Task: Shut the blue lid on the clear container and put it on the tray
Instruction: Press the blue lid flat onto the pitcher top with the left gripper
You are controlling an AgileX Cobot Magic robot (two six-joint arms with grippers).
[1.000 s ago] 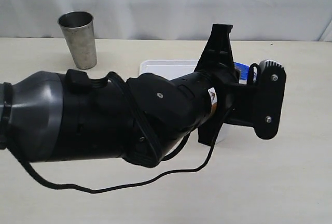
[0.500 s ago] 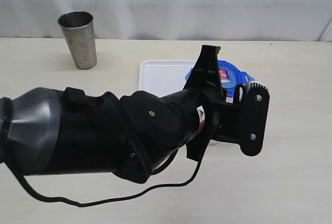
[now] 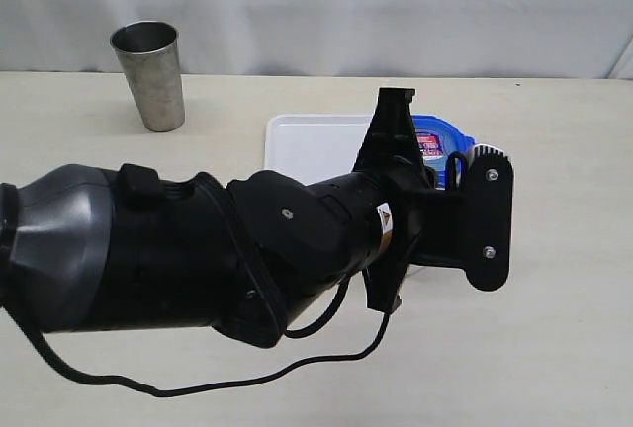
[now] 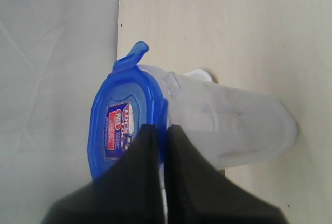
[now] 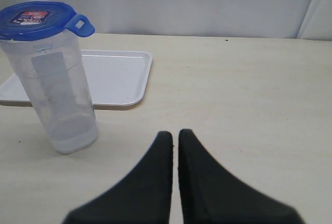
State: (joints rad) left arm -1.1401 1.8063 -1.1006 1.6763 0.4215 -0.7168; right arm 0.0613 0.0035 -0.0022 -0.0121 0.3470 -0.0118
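I see the blue lid point(image 4: 122, 130) seated on the clear container point(image 4: 233, 125), right at my left gripper's point(image 4: 161, 129) clenched tips, which touch its side flap. My right gripper point(image 5: 171, 136) is clenched on nothing, well apart from the container. The container stands on the table point(image 5: 249, 105) just beside the tray point(image 5: 116, 79); latching one raised flap and the placing look left.

The left arm point(image 3: 178, 249) reached from the near left across the middle of the scene, its bulky black body filling much of the exterior view. Its wrist mount point(image 3: 480, 219) was turned side-on, and a black cable point(image 3: 247, 383) drooped in a loose loop beneath it. The left hand point(image 4: 162, 130) pointed toward the far side with its two dark fingers pressed together. The right hand point(image 5: 175, 137) was likewise closed, fingers side by side, low over the worktop point(image 5: 249, 105) and aimed toward the far side.
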